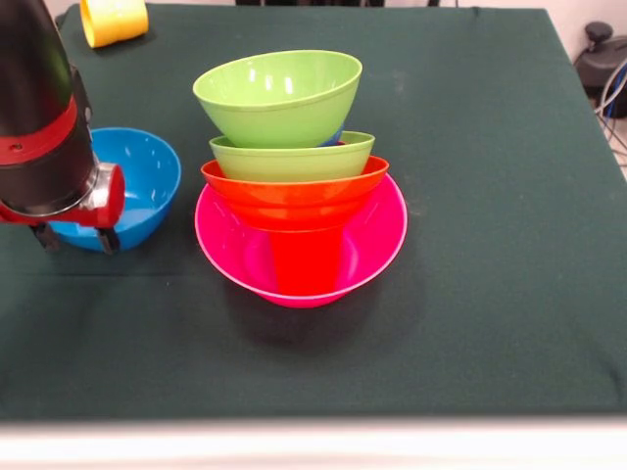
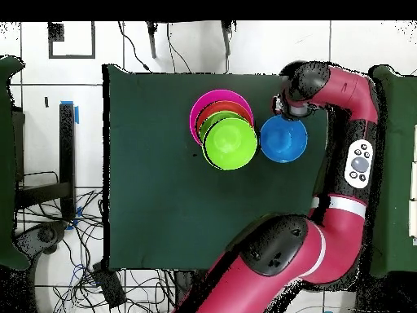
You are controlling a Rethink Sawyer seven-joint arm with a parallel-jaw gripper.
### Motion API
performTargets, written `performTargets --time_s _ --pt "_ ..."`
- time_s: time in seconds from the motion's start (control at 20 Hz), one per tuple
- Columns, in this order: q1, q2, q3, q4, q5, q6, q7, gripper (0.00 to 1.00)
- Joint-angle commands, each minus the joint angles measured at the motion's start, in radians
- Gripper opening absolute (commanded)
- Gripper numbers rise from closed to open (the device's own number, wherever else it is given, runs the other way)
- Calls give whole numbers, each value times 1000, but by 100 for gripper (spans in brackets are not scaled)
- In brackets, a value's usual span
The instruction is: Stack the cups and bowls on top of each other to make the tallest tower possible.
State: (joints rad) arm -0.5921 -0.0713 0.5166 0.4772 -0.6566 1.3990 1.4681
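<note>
The tower stands mid-table: a wide pink bowl as base, a red cup standing inside it, then an orange bowl, a lime green bowl and a second lime green bowl tilted on top. A sliver of blue shows between the two green bowls. In the overhead view the top green bowl covers most of the pile, with the pink rim showing. A light blue bowl sits on the cloth to the left. My gripper hangs at its near-left rim with its fingers apart; in the overhead view the gripper is at the light blue bowl's edge.
A yellow cup lies on its side at the far left corner of the dark green cloth. The arm curves along the table's right side in the overhead view. Cables lie on the floor beside the table.
</note>
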Motion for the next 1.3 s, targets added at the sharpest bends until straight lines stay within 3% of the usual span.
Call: performTargets --time_s 0.05,0.3,0.85,1.15,1.3 --pt "46 -9 -92 -31 -71 166 90 100" --pt "60 -29 -49 -93 -41 201 81 100" --pt "32 -103 -71 83 111 -6 121 100" --pt "35 -125 -107 139 172 -41 152 100" --pt "41 -143 -156 197 195 -31 240 100"
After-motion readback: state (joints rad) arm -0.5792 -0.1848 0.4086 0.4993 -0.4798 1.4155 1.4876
